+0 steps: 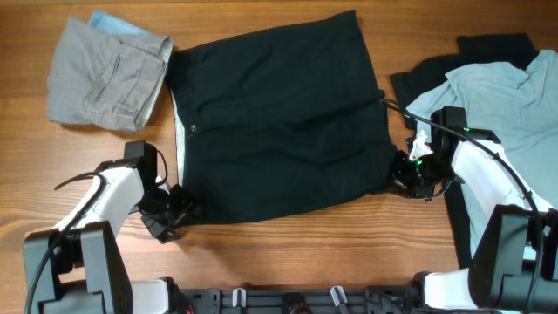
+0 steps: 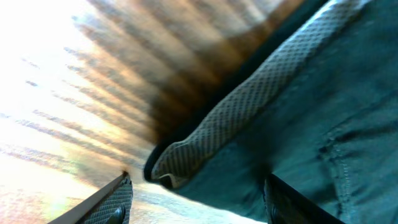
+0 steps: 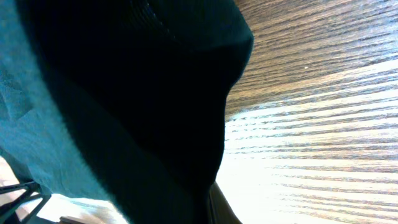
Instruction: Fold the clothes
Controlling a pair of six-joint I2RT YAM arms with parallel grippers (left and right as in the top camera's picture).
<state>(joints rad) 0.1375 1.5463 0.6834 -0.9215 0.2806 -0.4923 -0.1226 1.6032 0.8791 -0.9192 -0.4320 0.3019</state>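
While the black shorts (image 1: 279,122) lay spread flat across the middle of the table (image 1: 288,253), their two near corners each sat at a gripper. A pale strip of the inner lining (image 1: 180,131) showed along the garment's left edge. In the left wrist view the same edge appeared as a grey mesh band (image 2: 249,99) ending in a curled corner.

That curled corner lay between and just ahead of the left gripper (image 1: 179,214), whose jaws stood apart. One finger (image 2: 118,199) was over bare wood and the other finger (image 2: 283,199) was at the dark cloth. Nothing was pinched between them.

At the near right corner, the right gripper (image 1: 403,174) had its jaws closed on the cloth. Its wrist view was filled with black fabric that bunched down into the fingers, wood grain showing beside it.

Farther out, folded grey shorts (image 1: 100,74) with a visible pocket rested at the far left of the table, just beside the black garment's far left corner. A pale blue piece (image 1: 118,24) peeked out from beneath them. On the right side a pale blue T-shirt (image 1: 506,96) lay crumpled over another dark garment (image 1: 497,48), with the right arm reaching across it.
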